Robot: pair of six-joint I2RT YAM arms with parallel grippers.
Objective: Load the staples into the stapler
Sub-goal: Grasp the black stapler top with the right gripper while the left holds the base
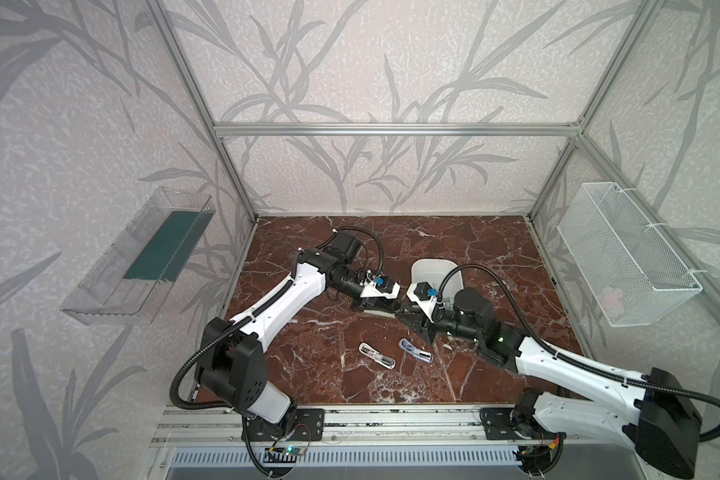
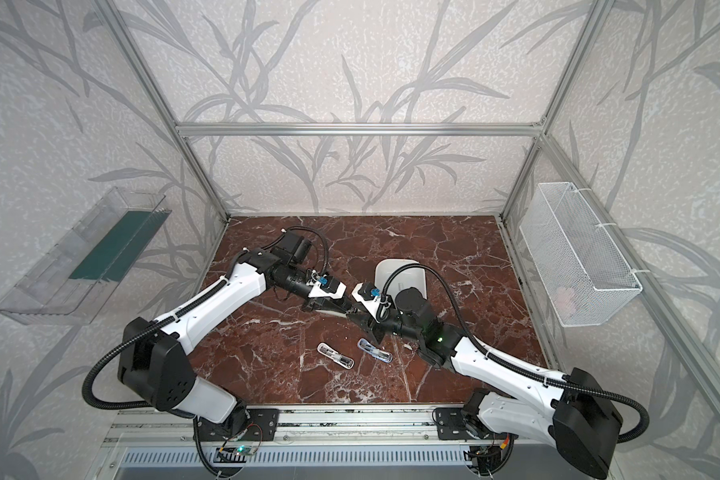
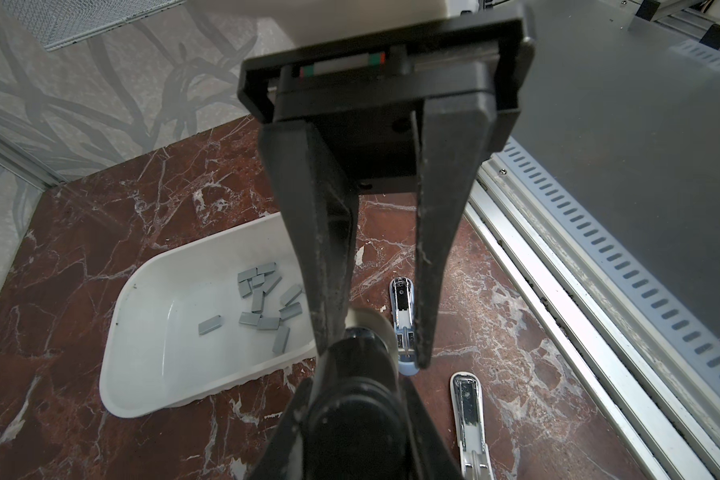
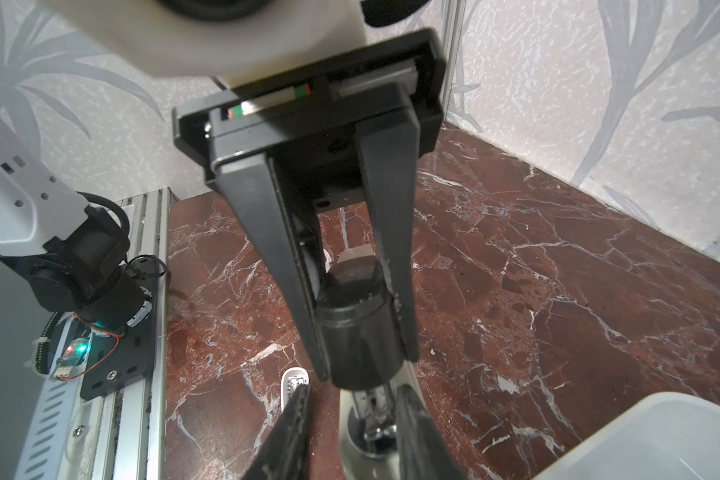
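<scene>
Right hand [image 4: 368, 365] closing on black cylinder [image 4: 356, 328], left hand [image 3: 376, 357] — narrow, flanking its end

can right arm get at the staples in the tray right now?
Probably not yet. The right gripper is closing on a black cylinder, so its jaws are busy. The staples lie uncovered in the white tray; the way looks free once it lets go.
</scene>
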